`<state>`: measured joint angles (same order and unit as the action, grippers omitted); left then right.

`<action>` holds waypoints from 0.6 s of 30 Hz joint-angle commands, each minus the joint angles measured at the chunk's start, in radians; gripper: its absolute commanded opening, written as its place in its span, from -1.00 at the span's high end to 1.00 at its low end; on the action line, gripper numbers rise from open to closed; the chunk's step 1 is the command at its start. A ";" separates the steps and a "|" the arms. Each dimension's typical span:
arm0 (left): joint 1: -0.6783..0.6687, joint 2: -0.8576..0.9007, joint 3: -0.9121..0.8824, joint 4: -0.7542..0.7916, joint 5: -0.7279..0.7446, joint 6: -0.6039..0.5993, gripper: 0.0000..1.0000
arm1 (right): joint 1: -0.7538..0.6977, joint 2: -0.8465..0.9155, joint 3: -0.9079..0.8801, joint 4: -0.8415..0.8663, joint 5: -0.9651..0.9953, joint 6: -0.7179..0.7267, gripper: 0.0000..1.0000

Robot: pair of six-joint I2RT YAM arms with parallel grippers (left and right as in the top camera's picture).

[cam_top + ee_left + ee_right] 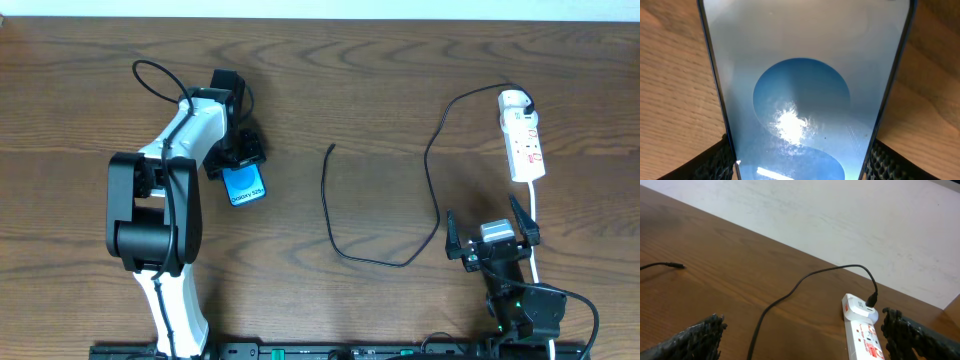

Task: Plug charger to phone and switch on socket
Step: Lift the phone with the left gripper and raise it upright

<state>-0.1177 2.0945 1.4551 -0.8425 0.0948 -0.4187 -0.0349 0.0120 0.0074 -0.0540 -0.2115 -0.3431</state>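
Two pincers show in my feeds. The left pincer point(238, 160) is clenched on the phone point(245, 186), which has its blue screen facing up. The right pincer point(483, 212) is released, jaws spread wide, near the socket point(524, 140). The charger point(400, 265) loops across the desk point(330, 60). Its plug sits in the socket's far end, and its connector tip point(332, 149) lies free, well apart from the phone.

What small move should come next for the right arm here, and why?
Probably carry the open, empty right gripper toward the free tip of the charger. The left gripper grips the phone, the plug sits in the socket, yet the tip lies loose on the table.
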 commanded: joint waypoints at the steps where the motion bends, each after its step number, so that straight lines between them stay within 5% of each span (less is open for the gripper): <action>1: 0.003 -0.011 -0.014 -0.016 0.064 -0.006 -0.31 | 0.003 -0.005 -0.002 -0.004 0.003 0.018 -0.99; 18: 0.017 -0.040 -0.013 -0.017 0.101 -0.006 -0.31 | 0.003 -0.005 -0.002 -0.004 0.003 0.018 -0.99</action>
<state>-0.1074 2.0892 1.4548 -0.8558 0.1463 -0.4194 -0.0349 0.0120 0.0074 -0.0540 -0.2115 -0.3431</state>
